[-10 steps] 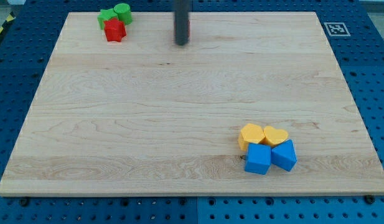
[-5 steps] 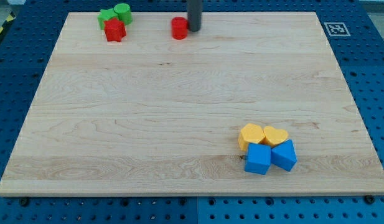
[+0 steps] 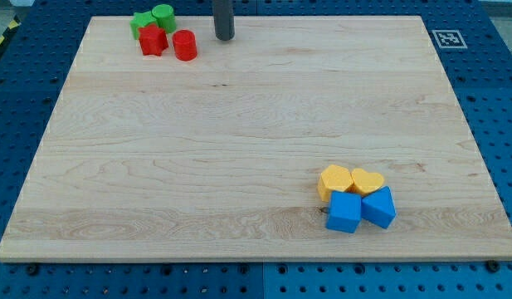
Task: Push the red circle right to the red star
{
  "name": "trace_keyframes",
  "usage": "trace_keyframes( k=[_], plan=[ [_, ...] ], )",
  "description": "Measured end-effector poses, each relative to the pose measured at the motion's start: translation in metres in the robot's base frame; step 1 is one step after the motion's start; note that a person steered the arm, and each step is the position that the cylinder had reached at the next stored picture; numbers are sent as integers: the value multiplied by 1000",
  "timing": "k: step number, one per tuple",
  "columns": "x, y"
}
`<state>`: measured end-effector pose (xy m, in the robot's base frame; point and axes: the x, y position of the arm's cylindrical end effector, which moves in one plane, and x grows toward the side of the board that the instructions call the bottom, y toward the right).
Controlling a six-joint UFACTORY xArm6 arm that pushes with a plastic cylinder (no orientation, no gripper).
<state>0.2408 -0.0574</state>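
Note:
The red circle (image 3: 185,45) stands near the view's top left, just right of the red star (image 3: 153,40), close to it or just touching. Two green blocks, a star (image 3: 143,21) and a circle (image 3: 163,17), sit right behind the red star. My tip (image 3: 224,36) is to the right of the red circle, a short gap away, near the board's top edge.
A cluster of a yellow hexagon (image 3: 334,179), a yellow heart (image 3: 368,180) and two blue blocks (image 3: 344,213) (image 3: 378,208) sits at the view's lower right. A marker tag (image 3: 447,38) is at the board's top right corner.
The red circle has slid left from mid-top to just beside the red star. My tip has moved left as well and now stands apart from the circle.

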Motion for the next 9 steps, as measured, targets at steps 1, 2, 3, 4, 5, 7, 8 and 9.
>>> trace_keyframes(
  k=[1, 2, 3, 4, 5, 7, 8, 9],
  plan=[
    [0, 3],
    [19, 26],
    [59, 36],
    [91, 18],
    [96, -34],
    [61, -67],
    [51, -91],
    [50, -99]
  ],
)
